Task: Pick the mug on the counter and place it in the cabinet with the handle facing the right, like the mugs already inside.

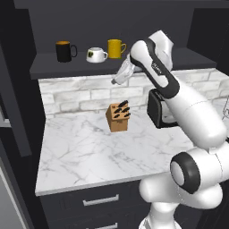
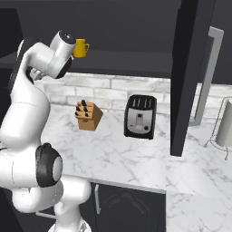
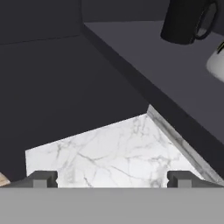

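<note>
The small white mug (image 1: 96, 54) with a dark mark stands on the dark cabinet shelf (image 1: 49, 67), between a black mug (image 1: 65, 50) and a yellow mug (image 1: 115, 48). Its loop handle (image 1: 106, 55) points right. My gripper (image 1: 117, 79) hangs just below and in front of the shelf's edge, to the right of the white mug and apart from it. In the hand view the gripper (image 3: 111, 179) is open with nothing between its fingertips (image 3: 43, 178); the black mug (image 3: 183, 22) and a sliver of the white mug (image 3: 216, 63) sit at the upper right.
A wooden knife block (image 1: 118, 117) and a black toaster (image 2: 140, 116) stand on the white marble counter (image 1: 89, 152). An open dark cabinet door (image 2: 186, 77) hangs to the right. A wire stand with a pale roll (image 2: 225, 124) is at the far right.
</note>
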{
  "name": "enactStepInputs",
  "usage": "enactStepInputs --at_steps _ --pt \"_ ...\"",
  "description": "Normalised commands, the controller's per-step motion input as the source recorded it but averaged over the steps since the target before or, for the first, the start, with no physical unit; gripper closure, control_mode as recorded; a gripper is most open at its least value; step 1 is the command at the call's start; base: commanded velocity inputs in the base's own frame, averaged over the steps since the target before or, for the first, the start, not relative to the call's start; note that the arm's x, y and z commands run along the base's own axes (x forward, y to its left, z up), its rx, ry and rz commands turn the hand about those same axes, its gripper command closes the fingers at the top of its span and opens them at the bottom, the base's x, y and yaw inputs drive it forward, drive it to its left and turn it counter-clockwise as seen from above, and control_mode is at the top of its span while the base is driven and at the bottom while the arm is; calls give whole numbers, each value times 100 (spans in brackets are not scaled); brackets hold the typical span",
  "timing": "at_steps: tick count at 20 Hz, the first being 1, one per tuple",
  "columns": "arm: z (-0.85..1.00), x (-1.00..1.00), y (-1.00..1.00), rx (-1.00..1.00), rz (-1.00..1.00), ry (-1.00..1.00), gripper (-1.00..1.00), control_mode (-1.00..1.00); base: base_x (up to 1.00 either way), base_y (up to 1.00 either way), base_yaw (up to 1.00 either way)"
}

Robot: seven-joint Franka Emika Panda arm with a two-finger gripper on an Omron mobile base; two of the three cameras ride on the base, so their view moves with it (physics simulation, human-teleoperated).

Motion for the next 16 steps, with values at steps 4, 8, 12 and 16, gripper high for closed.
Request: enactStepInputs --at_steps 4,8,12,16 --pt "-49 -73 0 -1 0 -2 -100 -100 0 0 0" --pt "-64 -58 0 -5 0 0 -100 -100 0 0 0" --pt "-71 -43 0 -8 0 0 -100 -100 0 0 0" --pt "-74 -29 0 -8 0 0 -100 -100 0 0 0"
